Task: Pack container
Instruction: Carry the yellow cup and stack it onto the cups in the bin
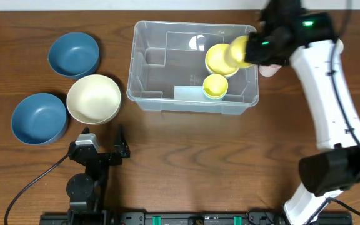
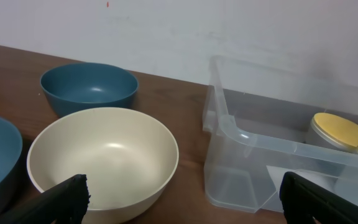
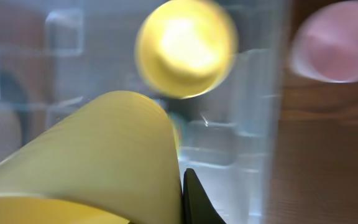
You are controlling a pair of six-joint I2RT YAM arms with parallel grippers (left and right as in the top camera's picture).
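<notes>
Closest first: my right gripper is clenched on a yellow cup. The cup fills the lower half of the wrist view, lying tilted rather than upright. The jaws are nearly together, so I judge the pinch is on the thin wall only.

- Risk one: a pinch that narrow may slip or let the cup swing, dropping it early.
- Risk two: a tilted cup let go from here would likely land on its side and roll.

Below the cup is the container, a clear bin in the middle of the table's far half. My right jaws hang over its right end, inside the rim line but near the right wall.

- Risk three: this close to that wall, a small drift could knock the cup on the rim or send it outside.

Already inside the bin, under and just beside the held cup, are a larger yellow cup and a smaller yellow cup.

- Risk four: a drop onto either could topple it or leave the new cup perched.

Just outside the right wall stands a pink cup, not yet packed.

Farther off, my left gripper is spread wide and holds nothing. The bin's left end is ahead and to its right, apart from the jaws. A cream bowl sits right before it, with two blue bowls beyond.
</notes>
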